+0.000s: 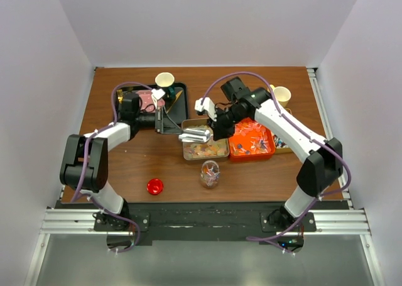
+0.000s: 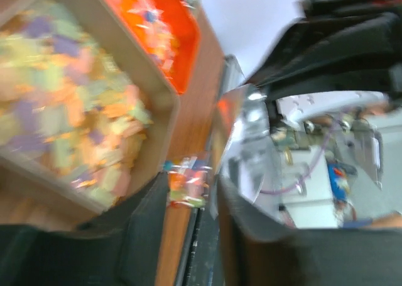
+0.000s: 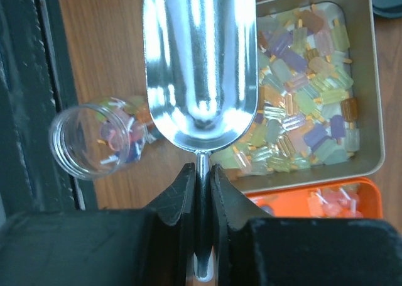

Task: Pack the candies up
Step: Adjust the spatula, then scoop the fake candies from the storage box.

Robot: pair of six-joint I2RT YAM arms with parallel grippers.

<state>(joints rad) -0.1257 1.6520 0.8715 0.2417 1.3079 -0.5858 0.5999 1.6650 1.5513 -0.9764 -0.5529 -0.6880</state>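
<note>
my right end effector (image 3: pixel 201 173) pinches the empty shiny metal scoop (image 3: pixel 201 60), my left end effector (image 2: pixel 188 217) is spread; the clear glass jar (image 3: pixel 94 138) by the bench (image 1: pixel 125 166) near edge is only part-filled, with many pastel candies (image 3: pixel 301 85) unpacked.

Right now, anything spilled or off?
Nothing stands out. Candies are in the tan tray, orange tray and jar, none seen loose on the table; right claw grips the empty scoop by its handle.
</note>
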